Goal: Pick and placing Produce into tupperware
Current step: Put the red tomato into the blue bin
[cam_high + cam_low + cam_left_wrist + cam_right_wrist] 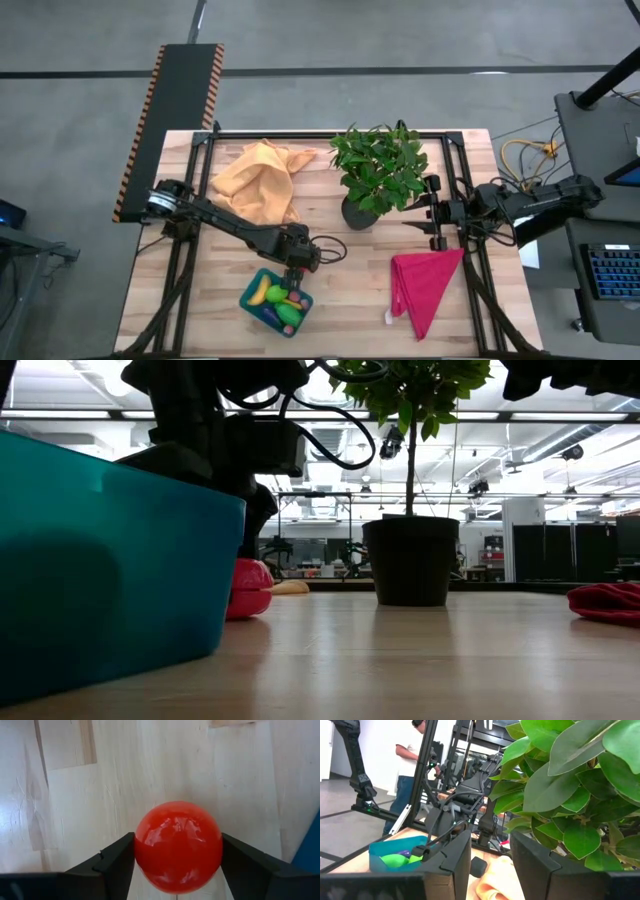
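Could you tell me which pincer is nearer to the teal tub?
Left. The left pincer is at the tub's far edge; the right pincer waits beside the potted plant.

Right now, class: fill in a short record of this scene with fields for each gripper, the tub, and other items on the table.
left gripper: part open around red ball, just beside tub
right gripper: open, empty, beside potted plant
tub: teal, holds banana and green pieces
cloths: orange cloth, magenta cloth
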